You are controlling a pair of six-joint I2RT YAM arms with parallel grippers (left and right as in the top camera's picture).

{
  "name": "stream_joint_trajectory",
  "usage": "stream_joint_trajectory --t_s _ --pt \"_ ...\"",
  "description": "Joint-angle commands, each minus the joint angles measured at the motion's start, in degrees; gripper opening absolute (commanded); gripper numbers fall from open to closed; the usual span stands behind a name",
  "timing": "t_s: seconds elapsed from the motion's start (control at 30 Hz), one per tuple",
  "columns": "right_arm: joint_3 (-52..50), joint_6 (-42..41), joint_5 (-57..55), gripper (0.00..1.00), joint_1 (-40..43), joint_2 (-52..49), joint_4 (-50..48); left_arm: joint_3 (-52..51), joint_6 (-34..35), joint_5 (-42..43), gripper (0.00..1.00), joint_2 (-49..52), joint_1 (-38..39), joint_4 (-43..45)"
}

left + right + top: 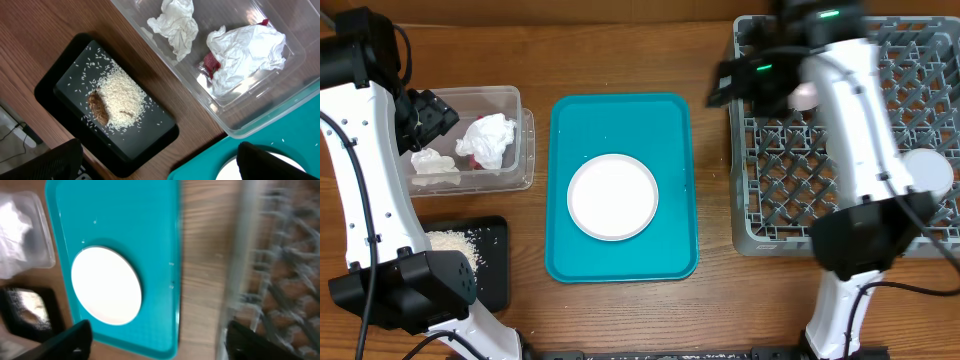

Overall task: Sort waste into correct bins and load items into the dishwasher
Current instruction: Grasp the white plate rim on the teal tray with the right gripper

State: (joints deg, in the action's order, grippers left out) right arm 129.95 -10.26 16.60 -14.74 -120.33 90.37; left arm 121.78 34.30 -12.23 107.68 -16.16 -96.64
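Observation:
The clear tub (520, 130) at the left holds two crumpled white tissues (175, 25) (245, 52) and a red wrapper (211, 64). The black tray (150, 135) holds a heap of rice (120, 100) and a brown scrap (98, 109). The round plate (612, 196) lies on the teal tray. The grey dish rack (780, 190) stands at the right. My left gripper (430, 112) is open and empty above the tub's left end. My right gripper (725, 82) is open and empty at the rack's left edge. The plate also shows in the right wrist view (106, 285).
The teal tray (620, 125) lies mid-table between tub and rack. A white round dish (928, 170) sits in the rack at the right. A pale pink round thing (805, 95) in the rack is partly hidden by my right arm. The right wrist view is blurred.

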Motion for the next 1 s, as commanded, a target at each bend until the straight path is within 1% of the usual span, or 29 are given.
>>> stream_joint_trajectory --t_s 0.0,0.07,0.13,0.2,0.33,0.37,0.43,0.5,0.6,0.67,0.8,0.97 --pt "-0.4 0.7 -5.7 0.79 -4.8 0.6 -3.5 1.0 -0.9 0.3 1.0 -1.1 0.0 -0.2" --pt "-1.4 -0.5 -7.6 0.79 -7.7 0.6 -6.3 1.0 -0.9 0.3 1.0 -1.1 0.0 -0.2" --pt "-3.3 -3.8 -10.1 0.79 -9.8 0.6 -8.2 1.0 -0.9 0.3 1.0 -1.1 0.0 -0.2" --pt "-6.3 -6.5 -11.0 0.78 -11.3 0.6 -9.7 1.0 -0.9 0.3 1.0 -1.1 0.0 -0.2" --pt "-14.9 -7.6 -9.8 0.79 -13.2 0.6 -15.0 1.0 -0.9 0.3 1.0 -1.1 0.0 -0.2" --pt "-19.3 -7.6 -6.1 0.78 -13.8 0.6 -17.8 1.0 -0.9 0.3 1.0 -1.1 0.0 -0.2" --pt "-23.6 -7.6 -1.4 0.69 -14.2 0.6 -20.3 1.0 -0.9 0.3 1.0 -1.1 0.0 -0.2" --pt "-27.3 -7.9 0.9 0.67 -14.5 0.6 -22.9 1.0 -0.9 0.3 1.0 -1.1 0.0 -0.2" --pt "-32.4 -9.3 1.1 0.67 -15.0 0.6 -26.8 1.0 -0.9 0.3 1.0 -1.1 0.0 -0.2" --pt "-35.5 -10.6 1.7 0.64 -15.5 0.6 -29.4 1.0 -0.9 0.3 1.0 -1.1 0.0 -0.2" --pt "-39.6 -11.4 4.3 0.61 -16.5 0.6 -33.4 1.0 -0.9 0.3 1.0 -1.1 0.0 -0.2" --pt "-43.7 -16.7 1.4 0.57 -18.3 0.6 -38.4 1.0 -0.9 0.3 1.0 -1.1 0.0 -0.2"
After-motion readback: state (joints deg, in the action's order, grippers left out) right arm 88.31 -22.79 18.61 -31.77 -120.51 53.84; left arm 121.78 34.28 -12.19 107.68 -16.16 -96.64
